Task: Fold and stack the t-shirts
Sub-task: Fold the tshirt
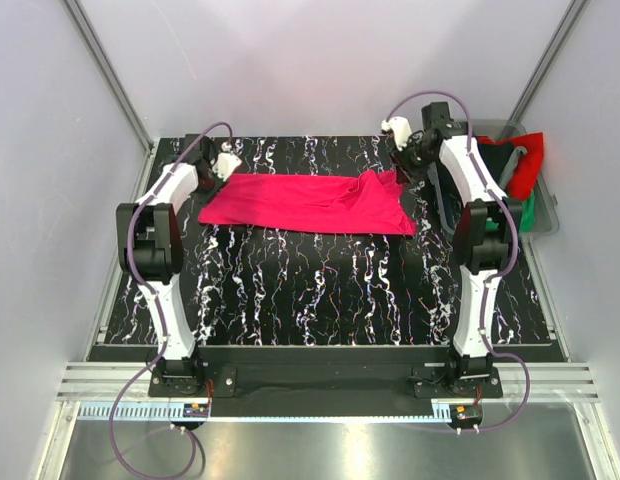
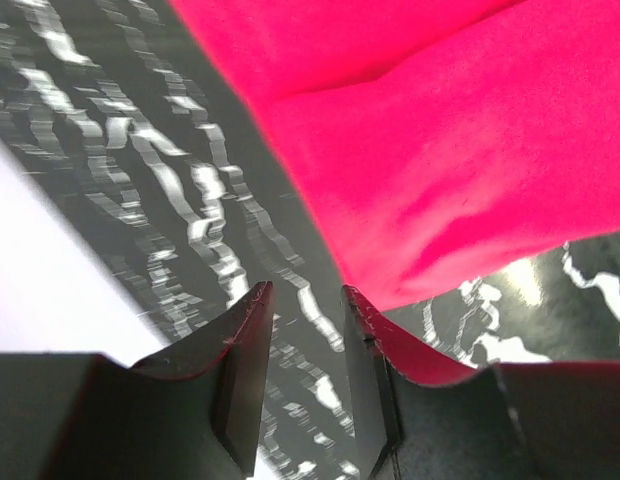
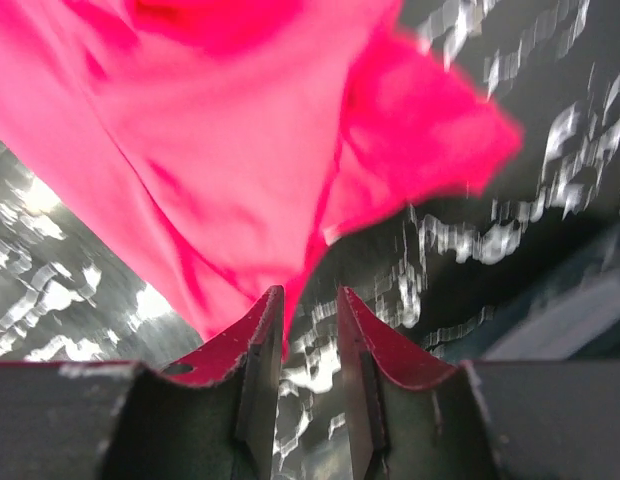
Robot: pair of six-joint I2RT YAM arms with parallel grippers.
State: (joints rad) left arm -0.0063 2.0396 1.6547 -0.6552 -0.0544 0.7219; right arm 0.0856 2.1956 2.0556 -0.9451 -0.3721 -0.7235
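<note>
Left gripper fingers stand slightly apart, empty, beside the crimson-pink t-shirt at its left edge. Right gripper meets the bunched right corner; whether it pinches cloth is unclear.

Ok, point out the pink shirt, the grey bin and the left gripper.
pink shirt (image 1: pixel 310 203): top view, middle of the cloth.
grey bin (image 1: pixel 548 212): top view, its right rim.
left gripper (image 2: pixel 305 296): left wrist view, midway between its fingertips.

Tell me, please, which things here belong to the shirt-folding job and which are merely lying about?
Part of the job:
- pink t-shirt, spread on the table
- red t-shirt, black t-shirt and green t-shirt, bunched in the bin

Just there:
- grey bin, at the table's right edge
- marbled table
</note>
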